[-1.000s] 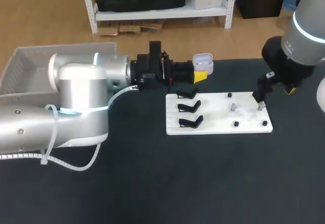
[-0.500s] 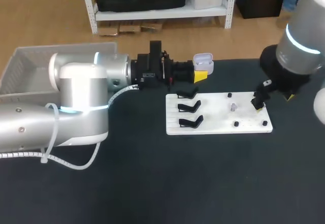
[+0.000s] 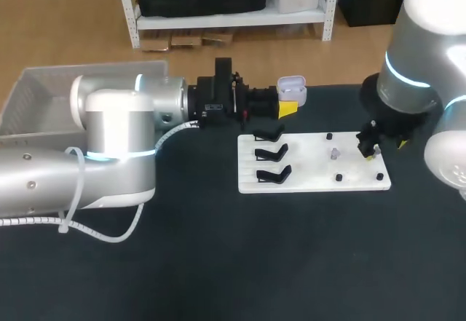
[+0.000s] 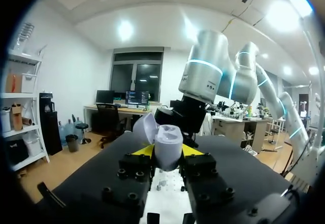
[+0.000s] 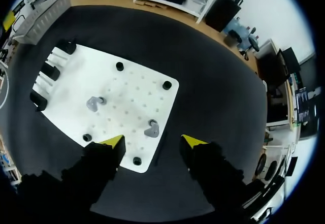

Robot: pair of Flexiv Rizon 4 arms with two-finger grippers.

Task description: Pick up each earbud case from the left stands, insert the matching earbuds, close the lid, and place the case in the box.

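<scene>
Your left arm point(image 3: 116, 139) comes in from the left and lies level above the table point(image 3: 291, 263), so that your left claw point(image 4: 167, 153) is beyond the far left corner of the white board point(image 5: 129, 97). This claw is closed narrowly on the white earbud case point(image 4: 169, 141): one yellow-tipped finger presses on each side of the body. The case stands clear of the table, with its lid point(image 4: 143, 127) swung open and tilted to one side. Your right arm point(image 3: 422, 59) comes in from the right and points straight down over the right end of the board. Your right claw point(image 5: 153, 141) is spread wide and holds nothing. A grey earbud point(image 5: 151, 129) rests on the board just ahead of the gap between its two fingers, and neither finger touches it. A second grey earbud point(image 5: 93, 102) rests nearer the middle of the board, well apart from the first. Black pegs point(image 5: 120, 66) stand near the edges of this part of the board, one of them close to the right claw's finger. Three black stands point(image 3: 271, 151) sit in a column along the left edge of the board, just beside the left claw. The white mesh box point(image 3: 36, 102) lies at the far left of the table, partly hidden behind the left arm.
</scene>
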